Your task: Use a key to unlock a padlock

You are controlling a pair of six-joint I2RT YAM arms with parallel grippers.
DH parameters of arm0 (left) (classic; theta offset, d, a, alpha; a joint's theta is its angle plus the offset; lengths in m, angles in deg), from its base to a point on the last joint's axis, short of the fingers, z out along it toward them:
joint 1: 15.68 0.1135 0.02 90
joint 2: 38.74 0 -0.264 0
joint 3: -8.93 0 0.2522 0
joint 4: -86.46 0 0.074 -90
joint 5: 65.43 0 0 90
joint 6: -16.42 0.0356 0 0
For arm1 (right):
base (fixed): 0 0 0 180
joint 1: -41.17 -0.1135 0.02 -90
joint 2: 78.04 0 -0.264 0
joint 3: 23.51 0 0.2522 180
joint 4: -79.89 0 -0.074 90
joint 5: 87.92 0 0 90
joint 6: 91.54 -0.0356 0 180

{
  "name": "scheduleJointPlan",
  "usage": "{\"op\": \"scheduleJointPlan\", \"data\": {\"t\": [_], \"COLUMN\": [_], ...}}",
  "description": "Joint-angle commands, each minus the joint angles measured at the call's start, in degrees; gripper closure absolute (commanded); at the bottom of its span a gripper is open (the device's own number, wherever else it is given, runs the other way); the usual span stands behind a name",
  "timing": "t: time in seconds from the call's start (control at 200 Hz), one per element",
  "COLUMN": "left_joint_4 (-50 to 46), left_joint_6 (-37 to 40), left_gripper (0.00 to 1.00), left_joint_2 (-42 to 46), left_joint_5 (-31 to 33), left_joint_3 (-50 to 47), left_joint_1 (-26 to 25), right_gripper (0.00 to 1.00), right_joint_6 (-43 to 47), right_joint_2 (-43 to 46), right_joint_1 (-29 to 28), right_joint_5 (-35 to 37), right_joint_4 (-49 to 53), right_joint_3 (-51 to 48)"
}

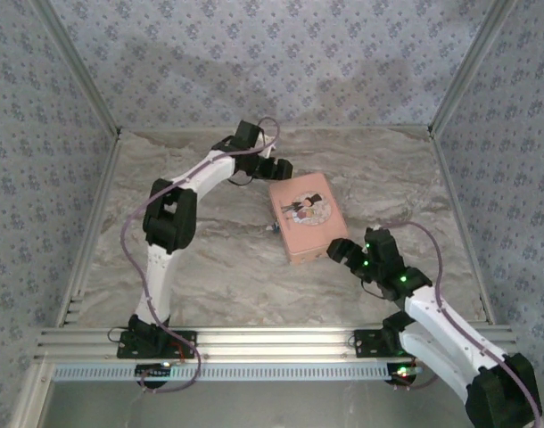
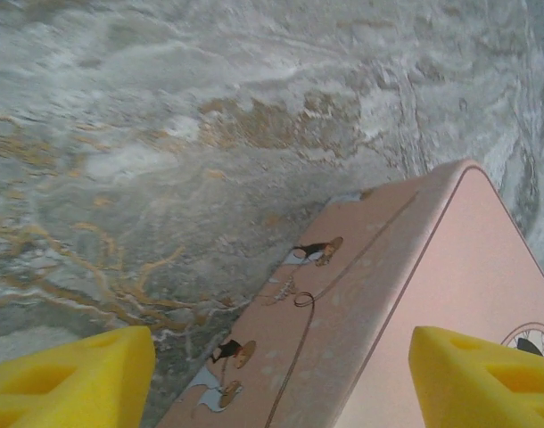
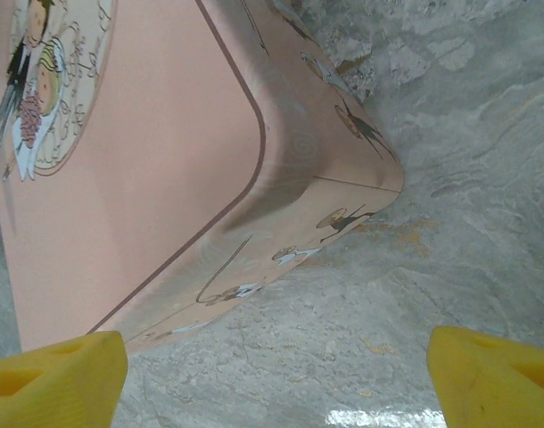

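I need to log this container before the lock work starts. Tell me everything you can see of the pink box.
The pink box is flat and rectangular with rounded corners, looking like painted tin. Its lid bears a round cartoon of a couple; small printed figures decorate the side walls. It seems closed and lies flat, slightly turned, near the middle of the marble-patterned table. A small item at its left edge is too small to identify.

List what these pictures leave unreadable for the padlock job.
1. Speck beside the pink box: top view, too small to tell whether it is padlock or key.
2. Box's remaining sides: wrist views, cut off by frame edges.
3. Left gripper: top view, dark and small, jaw gap unclear there.
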Motion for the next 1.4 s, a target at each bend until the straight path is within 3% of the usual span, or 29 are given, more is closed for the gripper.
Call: {"op": "scheduleJointPlan", "data": {"t": [0.0, 0.2, 0.66, 1.004, 1.394], "left_joint_4": [-8.2, -7.1, 8.9, 21.6, 29.3], "left_joint_6": [2.9, 4.7, -0.4, -8.9, -16.7], "left_gripper": [0.27, 0.29, 0.30, 0.30, 0.28], "left_joint_2": [-1.6, 2.4, 21.4, 34.4, 40.4], "left_joint_5": [-5.2, -7.1, -5.8, -1.0, 7.3], "left_joint_3": [4.7, 0.3, -29.3, -50.0, -59.4], "left_joint_1": [-0.4, -1.6, -1.7, -2.7, -5.0], "right_gripper": [0.11, 0.11, 0.14, 0.21, 0.22], "right_joint_6": [-1.4, -0.8, 2.5, 6.3, 9.4], "right_joint_2": [-2.5, -9.6, -24.0, -38.6, -48.5], "right_joint_1": [-0.4, 0.1, 6.2, 6.7, 7.2], "right_joint_5": [0.4, 0.6, -4.6, -8.5, -10.6], "right_joint_4": [-3.7, -7.3, -13.3, -14.3, -11.6], "right_joint_3": [0.0, 3.0, 12.4, 24.4, 34.2]}}
